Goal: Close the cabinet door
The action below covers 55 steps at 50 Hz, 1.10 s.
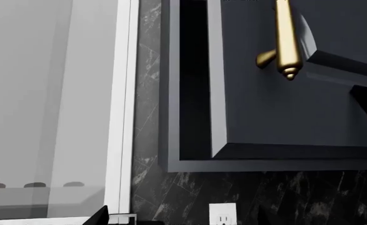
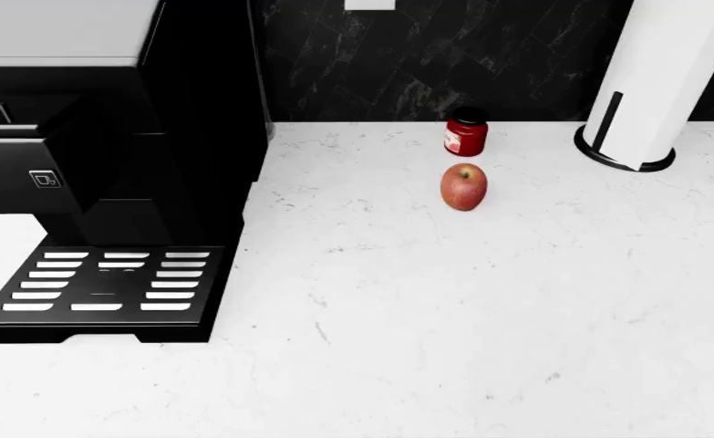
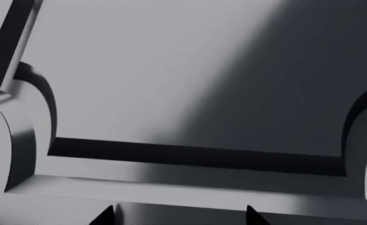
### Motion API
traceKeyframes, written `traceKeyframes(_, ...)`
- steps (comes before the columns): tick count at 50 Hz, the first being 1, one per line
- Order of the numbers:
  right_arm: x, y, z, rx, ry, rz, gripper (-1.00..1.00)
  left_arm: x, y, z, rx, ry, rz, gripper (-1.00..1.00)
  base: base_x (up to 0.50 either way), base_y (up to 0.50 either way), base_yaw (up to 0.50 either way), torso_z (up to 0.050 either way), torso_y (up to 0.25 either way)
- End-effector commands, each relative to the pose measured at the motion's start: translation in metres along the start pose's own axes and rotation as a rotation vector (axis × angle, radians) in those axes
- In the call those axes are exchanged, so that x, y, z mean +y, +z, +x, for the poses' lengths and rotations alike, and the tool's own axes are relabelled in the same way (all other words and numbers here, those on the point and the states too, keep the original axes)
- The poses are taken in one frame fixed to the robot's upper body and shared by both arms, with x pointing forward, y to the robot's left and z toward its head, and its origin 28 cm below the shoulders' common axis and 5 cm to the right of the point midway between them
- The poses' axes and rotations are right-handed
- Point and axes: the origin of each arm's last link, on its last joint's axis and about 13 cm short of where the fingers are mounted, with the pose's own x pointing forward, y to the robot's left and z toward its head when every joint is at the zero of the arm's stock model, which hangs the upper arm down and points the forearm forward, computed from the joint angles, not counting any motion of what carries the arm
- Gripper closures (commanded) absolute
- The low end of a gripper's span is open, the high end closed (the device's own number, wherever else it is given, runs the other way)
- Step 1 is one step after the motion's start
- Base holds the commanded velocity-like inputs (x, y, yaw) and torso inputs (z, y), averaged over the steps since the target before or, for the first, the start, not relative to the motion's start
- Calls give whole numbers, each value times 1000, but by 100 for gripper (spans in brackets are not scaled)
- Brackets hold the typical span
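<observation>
Head view: your white marble desk point(image 2: 454, 310) carries a black coffee machine point(image 2: 113, 164) at left, a red jar point(image 2: 465, 132) w/ dark lid near the back wall, a red apple point(image 2: 462, 186) just in front of it, and a white paper-towel roll on a black stand point(image 2: 648, 82) at right. No cabinet shows here.

Left wrist view: the dark cabinet door point(image 1: 283, 108) hangs ajar, its edge standing out from the cabinet frame point(image 1: 170, 93), dark gap between them. A brass handle point(image 1: 285, 40) sits on the door face. Beside the frame: window point(image 1: 52, 103), black marble wall, white outlet point(image 1: 222, 214) below.

Right wrist view: door panel point(image 3: 190, 84) fills the frame, very close; nothing lies between. Right hand point(image 3: 180, 216): two dark fingertips apart, spread, pinching nothing. Left hand point(image 1: 102, 216): two dark tips at the picture's edge, apart.
</observation>
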Motion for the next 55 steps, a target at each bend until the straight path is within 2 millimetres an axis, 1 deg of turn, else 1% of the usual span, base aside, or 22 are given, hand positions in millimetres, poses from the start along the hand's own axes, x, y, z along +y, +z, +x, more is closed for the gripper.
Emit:
traceKeyframes(1, 20, -41, -1, 186, 147, 84, -100, -1, 2, -1, -9, -1, -9, -100, 0, 0, 0, 0, 0)
traceKeyframes(9, 20, -42, 0, 190, 147, 79, -100, -1, 4, -1, -23, -10, -13, -100, 0, 0, 0, 0, 0)
traceKeyframes(28, 19, -66, 13, 248, 126, 63, -100, 2, 1, -1, -18, 1, -15, -100, 0, 0, 0, 0, 0)
traceKeyframes(55, 20, -83, 20, 288, 117, 39, -100, 5, -1, 0, -13, 11, -19, -100, 0, 0, 0, 0, 0)
